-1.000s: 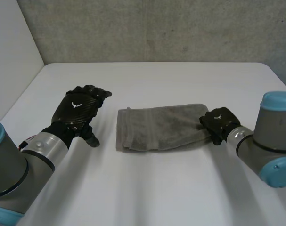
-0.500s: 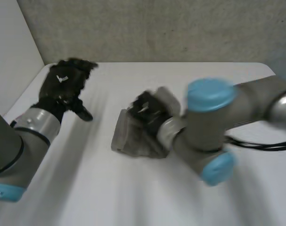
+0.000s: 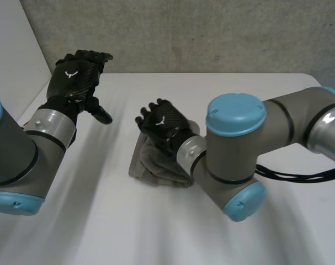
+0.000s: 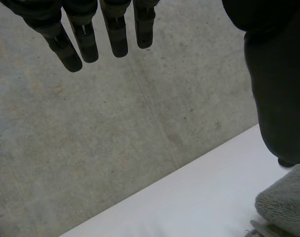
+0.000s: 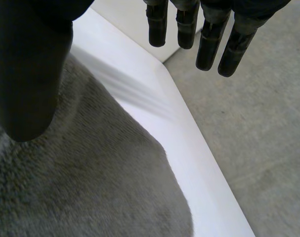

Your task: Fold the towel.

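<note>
Start at the towel (image 3: 156,170), a thick grey wad at mid bench (image 3: 156,232), looking folded over but lumpy; work with the right hand (image 3: 163,124), poised over the wad's far part, fingers (image 5: 209,47) straight, slightly spread, pinching nothing; cannot tell whether touching the cloth; press flat from the fold outward, squaring the edges; avoid dragging the top layer sideways; lift straight up afterwards; farther off, keep the left hand (image 3: 73,77), raised well apart from the towel, fingers (image 4: 83,42) straight, side by side, empty, clear, or bring in to pin a corner.
</note>
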Action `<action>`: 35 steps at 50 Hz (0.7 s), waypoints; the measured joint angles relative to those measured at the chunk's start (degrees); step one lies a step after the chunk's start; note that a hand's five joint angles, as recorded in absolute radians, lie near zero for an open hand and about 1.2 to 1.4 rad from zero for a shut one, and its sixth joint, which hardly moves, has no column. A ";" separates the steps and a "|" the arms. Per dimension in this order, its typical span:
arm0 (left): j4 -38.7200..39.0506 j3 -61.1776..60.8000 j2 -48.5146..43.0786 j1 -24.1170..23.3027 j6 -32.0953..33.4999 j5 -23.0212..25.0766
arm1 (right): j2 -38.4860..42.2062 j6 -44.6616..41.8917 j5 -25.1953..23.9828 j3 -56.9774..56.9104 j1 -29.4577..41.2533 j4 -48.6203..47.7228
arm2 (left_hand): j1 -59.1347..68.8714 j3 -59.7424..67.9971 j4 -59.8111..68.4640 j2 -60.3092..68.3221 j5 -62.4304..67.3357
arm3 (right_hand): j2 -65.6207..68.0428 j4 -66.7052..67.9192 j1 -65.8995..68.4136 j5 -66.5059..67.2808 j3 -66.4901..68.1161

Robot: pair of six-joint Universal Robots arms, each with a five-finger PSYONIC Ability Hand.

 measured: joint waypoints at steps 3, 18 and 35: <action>0.00 0.32 -0.71 -0.56 -0.24 -0.02 | -2.16 0.26 0.33 1.85 -1.59 -0.01 | 0.00 0.00 0.00 0.00 0.00 | 0.00 0.00 -0.02 0.00 0.00; -1.16 5.91 -7.36 -4.48 -6.68 0.81 | -8.83 14.86 2.96 7.44 -10.00 0.94 | 0.00 0.00 0.00 0.00 0.07 | 0.00 0.00 -0.22 0.00 0.00; -9.98 19.63 -28.73 -7.92 -5.84 1.22 | -0.11 32.87 2.48 3.33 -10.61 1.84 | 0.00 0.01 0.00 0.01 0.44 | 0.00 0.00 -0.22 0.00 0.02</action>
